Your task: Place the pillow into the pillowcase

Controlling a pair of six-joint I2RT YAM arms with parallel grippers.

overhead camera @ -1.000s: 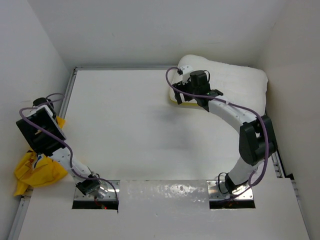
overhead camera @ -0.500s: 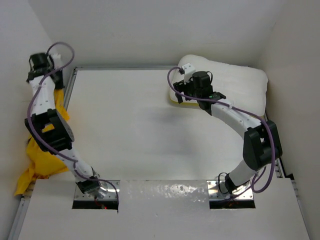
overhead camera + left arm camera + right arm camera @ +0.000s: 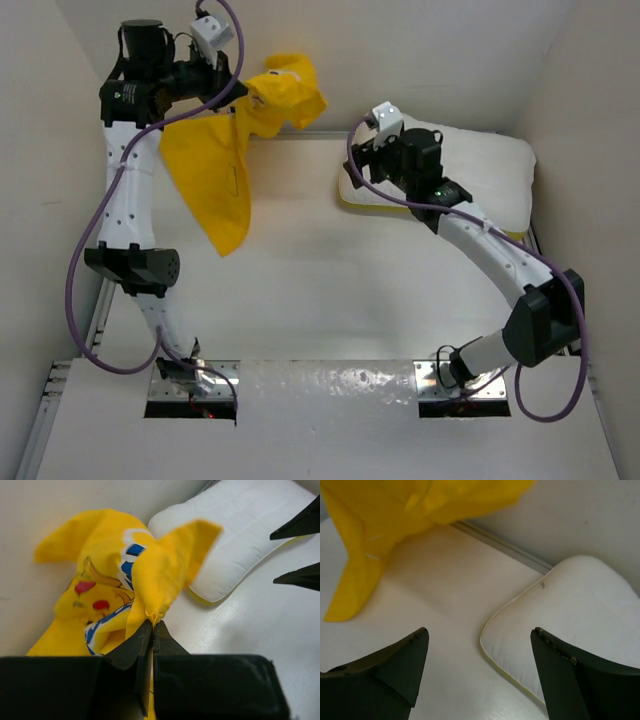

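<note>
Hanging up in the air over the far left part of the table [image 3: 300, 290], the pillowcase [image 3: 210, 185] is bright yellow, thin and floppy. One long flap droops down to a point. Another bunch of it sticks out to the right, near the back wall [image 3: 400, 60]. In the left wrist view you can see a cartoon face on it with red cheeks, plus some blue and white print. The cloth is crumpled, so the whole picture on it cannot be seen.

The pillow [image 3: 480, 170] is big, white and puffy. It has a thin yellow line running round its edge and soft lines stitched along its top. It lies flat on the table in the far right corner. The pillowcase does not touch it.

The left claw [image 3: 154, 626] is squeezed tight. Its two black fingers pinch a bunched-up bit of the pillowcase, and the cloth hangs from that pinch. The left arm reaches up tall to hold it there.

The right claw [image 3: 480, 647] is spread wide. Nothing sits between its fingers. It hangs over the left corner of the pillow, with one finger above the bare table and the other above the pillow. Neither finger touches the pillow.
</note>
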